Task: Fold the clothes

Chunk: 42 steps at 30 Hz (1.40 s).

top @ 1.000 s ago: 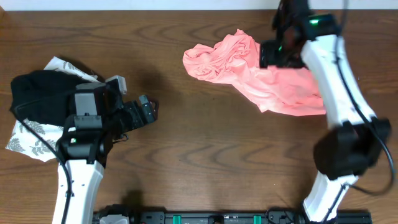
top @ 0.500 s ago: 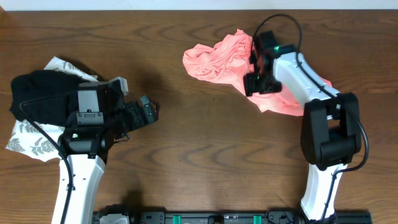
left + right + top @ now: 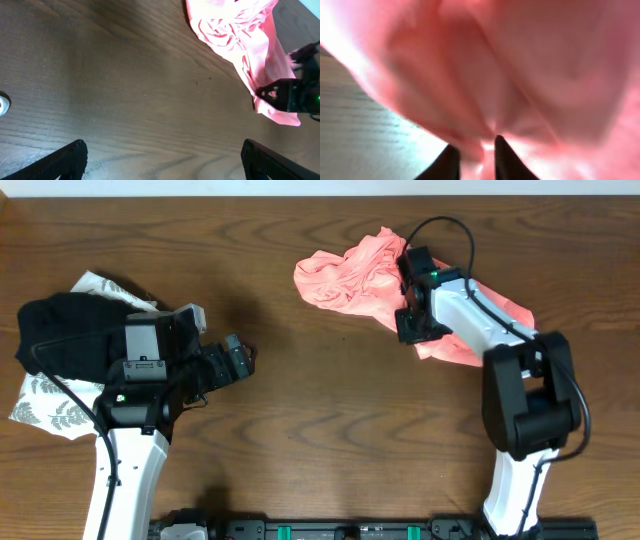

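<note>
Pink shirt (image 3: 350, 275) is a crumpled heap toward the far edge of the bench (image 3: 300, 440), right of centre. It isn't spread at all: there's a bunched lump at its left end and a flatter flap trailing right under the right arm. No lettering shows, so I can't tell which face is up. Folding hasn't started, and I'd call this the flatten-out step.

On the heap's near edge, about mid-length, sits the right gripper (image 3: 409, 323), down low. In the wrist view the jaws are narrow, with a ridge of pink cloth between the closing fingertips (image 3: 451, 161) and bare bench at lower left. It reads as the start of a pinch on an edge fold, probably to drag or lift the shirt open. The fabric is thin, so there's likely more than one layer between the tips, though I can't tell how many. Risk: the whole wad comes along instead of unfurling.

Over bare bench on the left, the left gripper (image 3: 213, 335) is wide open and holds nothing, well apart from the shirt. Its camera looks across at the heap, so it seems staged for a second grab once a corner is exposed.

At far left a black garment (image 3: 60, 330) lies on a leaf-print garment (image 3: 45, 405), beside the left arm. Both are out of the way and not part of this job.
</note>
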Motion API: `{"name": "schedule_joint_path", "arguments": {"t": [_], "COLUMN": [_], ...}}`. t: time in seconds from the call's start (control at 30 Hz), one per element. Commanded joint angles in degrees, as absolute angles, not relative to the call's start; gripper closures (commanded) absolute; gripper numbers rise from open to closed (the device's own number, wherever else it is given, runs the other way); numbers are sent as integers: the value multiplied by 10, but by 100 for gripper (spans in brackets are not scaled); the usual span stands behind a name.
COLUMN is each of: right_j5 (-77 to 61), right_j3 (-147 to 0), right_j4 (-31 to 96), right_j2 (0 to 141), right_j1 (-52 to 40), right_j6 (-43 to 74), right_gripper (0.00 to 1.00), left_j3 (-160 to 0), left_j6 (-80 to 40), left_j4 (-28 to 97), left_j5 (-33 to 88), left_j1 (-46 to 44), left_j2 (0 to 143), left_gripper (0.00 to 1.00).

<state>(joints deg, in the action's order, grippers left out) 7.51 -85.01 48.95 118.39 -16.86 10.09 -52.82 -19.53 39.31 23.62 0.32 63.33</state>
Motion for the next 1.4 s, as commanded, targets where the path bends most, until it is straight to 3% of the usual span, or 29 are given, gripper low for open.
{"name": "schedule_joint_path", "arguments": {"t": [0.0,0.1,0.43,0.5,0.6,0.7,0.9,1.2,1.37], "right_j5": [90,90,69,46,25,25,32,36,77], "right_j3": [-854,-854,-854,-851,-835,-826,-826,-826,-826], "right_j4": [494,502,505,518,519,511,480,465,471], "right_j2": [1088,1024,865,872,907,966,1106,1193,1197], "right_j1": [-169,-169,-160,-159,-162,-167,-170,-180,-179], "right_j6": [100,96,46,46,52,64,106,111,122], "right_gripper": [87,99,99,89,64,50,43,48,87], "left_j3": [-538,-538,-538,-538,-538,-538,-538,-538,-538], "left_j6": [-198,-198,-198,-198,-198,-198,-198,-198,-198], "left_j4": [396,397,398,398,398,398,399,398,399], "left_j5": [236,236,236,236,236,236,236,236,236], "left_j1": [6,6,6,6,6,6,6,6,6], "left_j2": [635,635,635,635,635,635,635,635,635], "left_gripper": [2,2,2,2,2,2,2,2,2]}}
